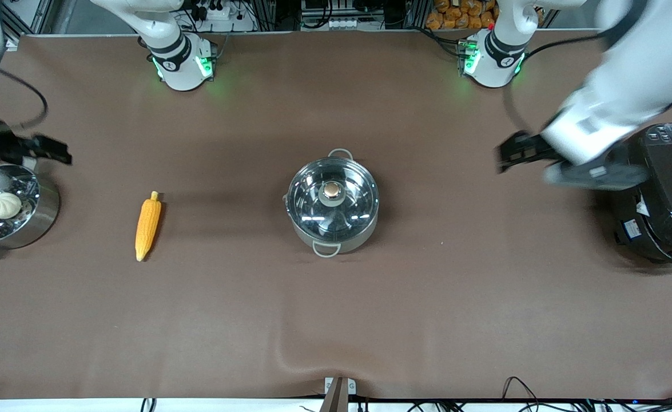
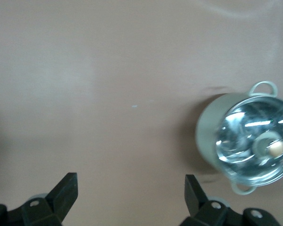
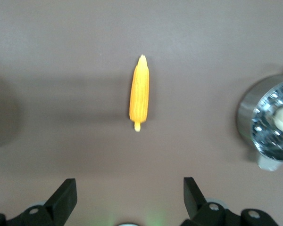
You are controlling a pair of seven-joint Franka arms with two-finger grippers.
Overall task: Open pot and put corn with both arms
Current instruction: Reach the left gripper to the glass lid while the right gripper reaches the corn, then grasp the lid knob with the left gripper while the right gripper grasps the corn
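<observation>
The steel pot stands in the middle of the table, its glass lid on, with a copper knob. The corn lies flat on the table toward the right arm's end. My left gripper is open and empty, in the air beside the black cooker, well away from the pot. The left wrist view shows the pot off to one side of the open left gripper. My right gripper is open and empty above the steamer pot's edge. The right wrist view shows the corn ahead of the right gripper.
A steel steamer pot with a white bun stands at the right arm's end; it also shows in the right wrist view. A big black cooker stands at the left arm's end. The table is covered in brown cloth.
</observation>
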